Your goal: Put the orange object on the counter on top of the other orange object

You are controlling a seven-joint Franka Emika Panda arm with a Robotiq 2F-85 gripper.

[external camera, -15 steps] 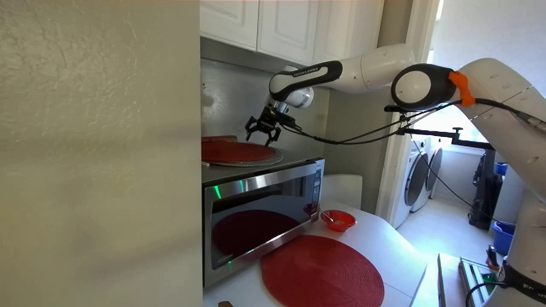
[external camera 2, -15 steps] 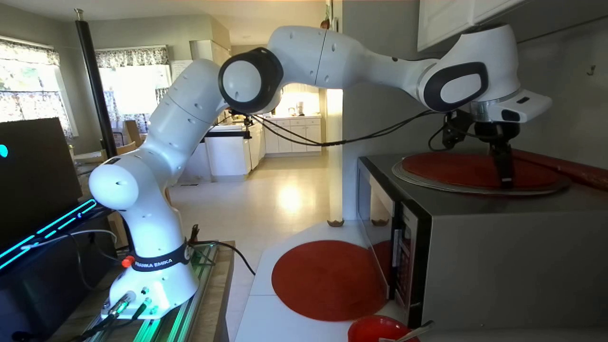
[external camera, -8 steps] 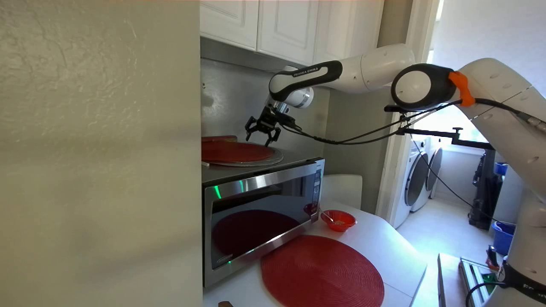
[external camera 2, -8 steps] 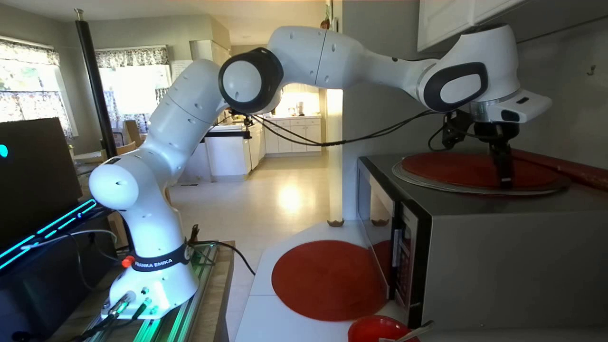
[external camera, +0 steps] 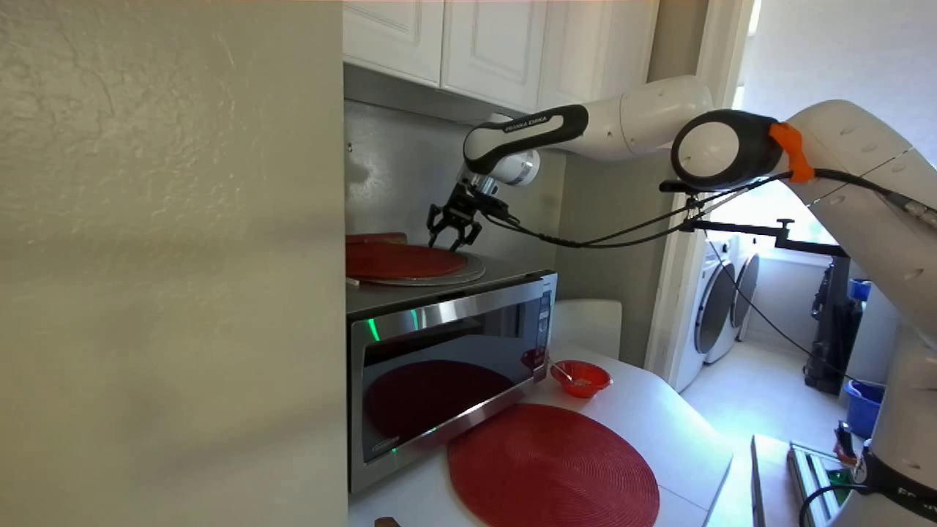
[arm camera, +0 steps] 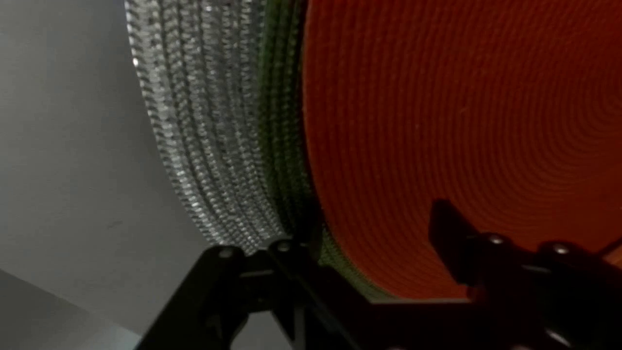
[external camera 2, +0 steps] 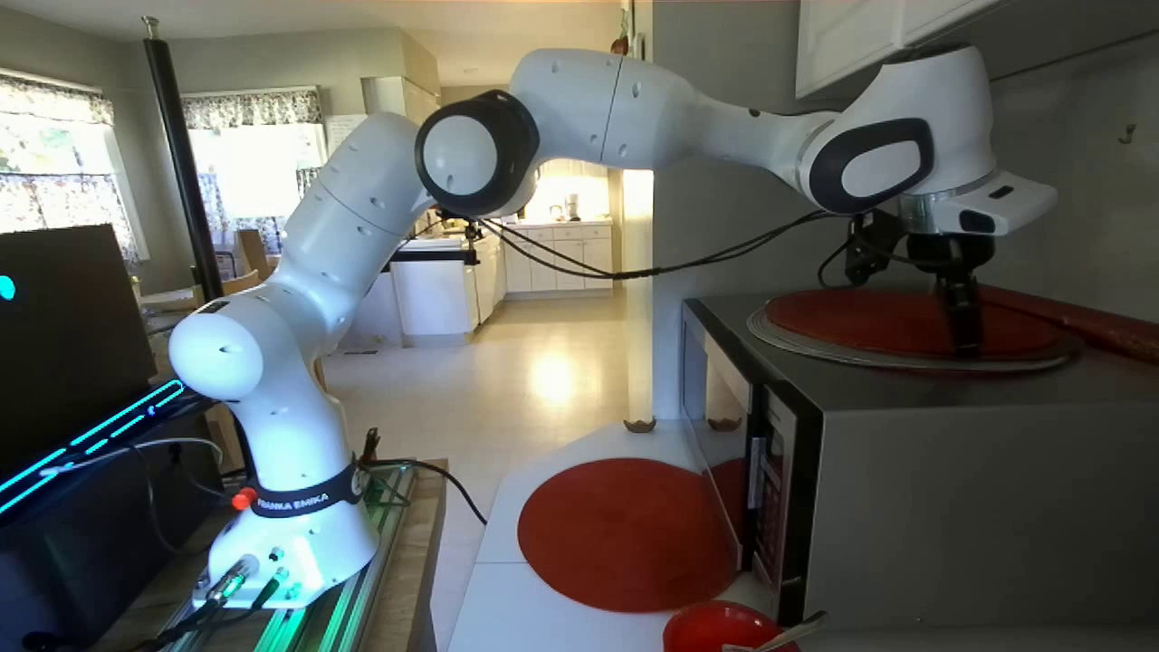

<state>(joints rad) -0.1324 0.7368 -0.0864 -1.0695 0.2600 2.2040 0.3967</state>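
One round red-orange mat lies on top of the microwave oven, uppermost on a stack of mats; it also shows in the wrist view. A matching mat lies flat on the white counter before the oven door, seen in both exterior views. My gripper points down at the stack's edge. In the wrist view its fingers are apart, partly closed, one at the mat's edge by the green mat, the other over the red-orange surface. I cannot tell whether the fingertips touch the mat.
Under the upper mat show a green mat and a silver mat. The oven stands on the counter. A red bowl with a spoon stands by the oven. A red thing lies behind the stack. White cabinets hang above.
The fingers have come closer together. The edge of the stack has shifted slightly inward, and the arm has moved very slightly. The mat on the counter has not moved.
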